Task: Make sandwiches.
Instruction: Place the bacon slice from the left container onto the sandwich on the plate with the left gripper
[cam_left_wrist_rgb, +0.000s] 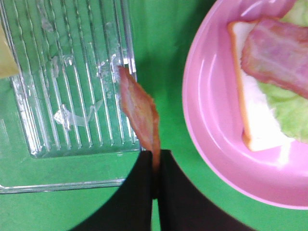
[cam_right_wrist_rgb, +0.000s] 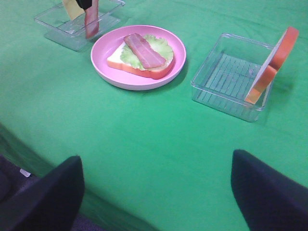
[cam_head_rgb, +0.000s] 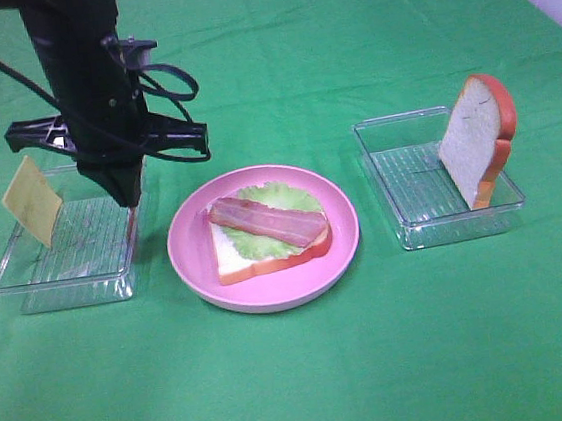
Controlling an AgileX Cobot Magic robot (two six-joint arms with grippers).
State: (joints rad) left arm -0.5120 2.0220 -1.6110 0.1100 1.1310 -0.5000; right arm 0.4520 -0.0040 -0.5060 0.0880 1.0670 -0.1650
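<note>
Green cloth worktop [cam_head_rgb: 298, 370]: your left gripper [cam_left_wrist_rgb: 156, 156] pinches a reddish toy bacon strip [cam_left_wrist_rgb: 139, 108] by its tip, so it may slip; your right gripper [cam_right_wrist_rgb: 156, 163] stands open.

The right jaws stand wide apart over the green table [cam_right_wrist_rgb: 144, 144], nothing between them. Ahead of their gap sits a pink plate [cam_right_wrist_rgb: 103, 62] carrying a bread slice [cam_right_wrist_rgb: 115, 58], lettuce [cam_right_wrist_rgb: 163, 48] and a bacon strip [cam_right_wrist_rgb: 143, 50]. Ahead of the jaw on the robot's right, a clear tray [cam_right_wrist_rgb: 211, 91] holds an upright bread slice [cam_right_wrist_rgb: 281, 48]. Farthest off, past the plate, a second bacon strip [cam_right_wrist_rgb: 91, 24] hangs from the left jaws over another tray [cam_right_wrist_rgb: 57, 29], beside a cheese square [cam_right_wrist_rgb: 72, 7].
</note>
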